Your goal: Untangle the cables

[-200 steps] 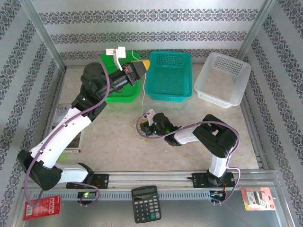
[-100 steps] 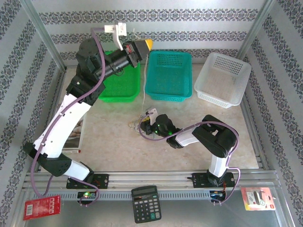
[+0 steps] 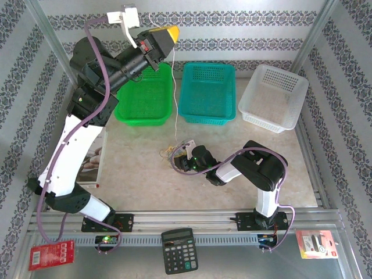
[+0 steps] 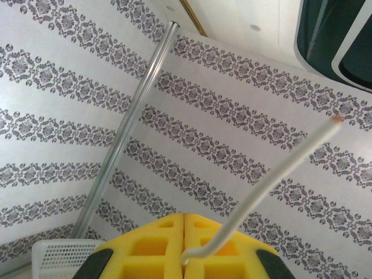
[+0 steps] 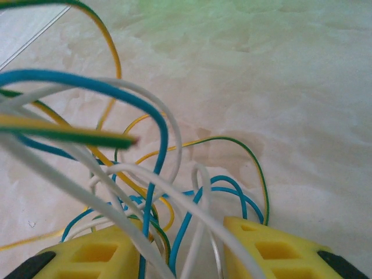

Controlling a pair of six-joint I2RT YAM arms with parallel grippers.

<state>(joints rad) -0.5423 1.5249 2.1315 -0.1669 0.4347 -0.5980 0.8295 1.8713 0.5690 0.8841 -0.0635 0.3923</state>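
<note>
Top external view, largest first.

Desk (image 3: 139, 174): pale, marbled.

Three baskets along the far edge: green basket (image 3: 145, 104), teal basket (image 3: 206, 93), white basket (image 3: 273, 96).

Left tool (image 3: 168, 36): high above the green basket. Its jaws are closed on one white cable (image 4: 273, 173), which hangs down to the tangle.

Right tool (image 5: 186, 241): low on the desk, jaws narrowly parted, with strands running loose between them.

Cables (image 3: 170, 152): blue, white and yellow-green loops, heaped mid-desk in front of the teal basket.

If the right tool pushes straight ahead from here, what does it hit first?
The tangle of thin blue, white and yellow-green cables looping between the open yellow fingers of the right tool; beyond it, probably the pale marbled tabletop.
</note>
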